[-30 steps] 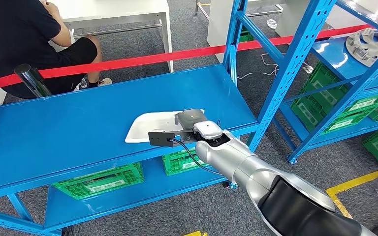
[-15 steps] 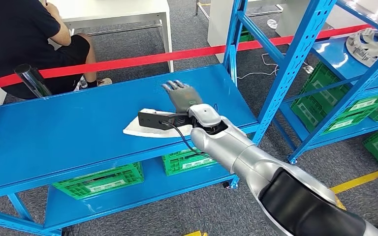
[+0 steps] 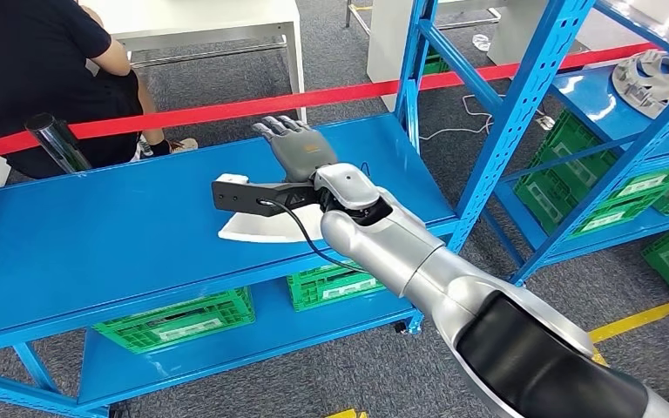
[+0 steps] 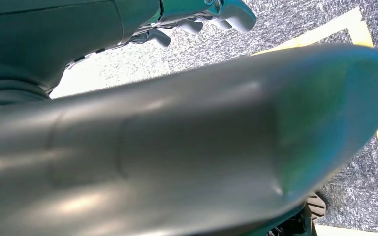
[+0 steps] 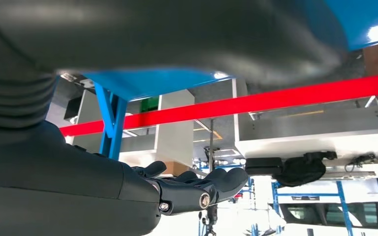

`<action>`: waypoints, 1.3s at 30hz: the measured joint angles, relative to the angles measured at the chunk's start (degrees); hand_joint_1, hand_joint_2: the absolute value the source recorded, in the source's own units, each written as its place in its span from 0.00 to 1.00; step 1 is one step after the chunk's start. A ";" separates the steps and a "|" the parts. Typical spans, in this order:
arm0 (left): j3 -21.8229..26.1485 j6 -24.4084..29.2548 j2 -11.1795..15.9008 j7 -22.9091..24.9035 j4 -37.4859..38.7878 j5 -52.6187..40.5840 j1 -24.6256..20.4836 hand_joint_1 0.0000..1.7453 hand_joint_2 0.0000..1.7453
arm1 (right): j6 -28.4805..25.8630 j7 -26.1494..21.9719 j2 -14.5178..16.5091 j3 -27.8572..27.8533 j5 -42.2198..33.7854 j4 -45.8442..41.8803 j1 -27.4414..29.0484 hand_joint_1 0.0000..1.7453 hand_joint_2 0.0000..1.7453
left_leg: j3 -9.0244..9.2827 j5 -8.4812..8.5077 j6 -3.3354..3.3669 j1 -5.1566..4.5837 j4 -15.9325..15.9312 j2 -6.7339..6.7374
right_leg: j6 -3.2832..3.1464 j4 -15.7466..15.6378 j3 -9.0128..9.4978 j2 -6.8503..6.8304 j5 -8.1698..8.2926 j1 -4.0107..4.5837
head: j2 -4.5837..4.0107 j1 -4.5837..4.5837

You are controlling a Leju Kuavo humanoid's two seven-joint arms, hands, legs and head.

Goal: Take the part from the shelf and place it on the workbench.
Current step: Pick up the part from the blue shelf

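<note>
The white flat part (image 3: 257, 225) lies on the blue workbench (image 3: 96, 235), near its front edge and right of the middle. My right hand (image 3: 294, 148) hovers beyond it over the far side of the bench, fingers spread and holding nothing. The black camera bracket (image 3: 248, 195) at that wrist covers the part's far edge. In the right wrist view the right hand (image 5: 177, 189) lies flat with its fingers (image 5: 224, 179) straight. My left hand (image 4: 197, 19) hangs over grey carpet, its fingers loosely apart with nothing in them.
A red barrier tape (image 3: 226, 109) runs behind the bench, with a seated person in black (image 3: 35, 70) and a chrome post (image 3: 57, 139) at the left. A blue shelf rack (image 3: 523, 113) with a silver disc (image 3: 653, 78) stands right. Green crates (image 3: 179, 320) sit under the bench.
My right hand has let go of the white part, opened, and risen away toward the bench's far side. The part stays lying on the bench.
</note>
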 joint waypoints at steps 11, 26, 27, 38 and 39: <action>0.00 0.00 -0.11 0.16 0.00 -0.25 -0.01 0.00 0.00 | 2.80 0.73 1.24 -0.18 -0.80 2.68 0.04 0.00 0.00 | 0.02 0.00 0.00 0.00 0.00 -0.01 | 0.00 0.00 0.02 -0.01 0.00 -0.01 | 0.00 -0.01; 0.00 0.00 -0.16 1.31 0.00 -1.99 -0.38 0.00 0.00 | 1.89 -0.70 2.18 -0.79 -0.54 13.04 0.76 0.00 0.00 | 0.01 -0.01 0.01 -0.03 0.03 -0.01 | 0.02 -0.03 0.03 -0.01 0.01 -0.02 | 0.00 0.00; 0.00 0.00 -0.17 1.56 0.00 -2.13 -0.59 0.00 0.00 | 1.92 -0.66 2.35 -0.85 -0.43 13.20 0.72 0.00 0.00 | 0.01 -0.01 0.02 -0.05 0.05 -0.01 | 0.04 -0.04 0.04 -0.01 0.02 -0.05 | 0.00 -0.01; -0.01 0.00 -0.16 2.58 -0.03 -2.49 -1.73 0.00 0.00 | 2.88 -1.15 4.27 -0.87 0.92 13.65 1.20 0.00 0.00 | 0.10 -0.17 1.23 -0.49 -0.01 0.08 | 1.24 -0.20 0.15 -0.08 -0.03 -0.78 | 0.00 -0.01; -0.01 0.00 -0.17 2.59 -0.05 -2.57 -1.76 0.00 0.00 | 2.87 -1.15 4.37 -0.87 0.95 13.64 1.17 0.00 0.00 | 0.38 -0.08 1.55 -0.38 -0.36 0.16 | 1.35 0.48 -0.15 -0.15 -0.46 -0.72 | 0.00 0.01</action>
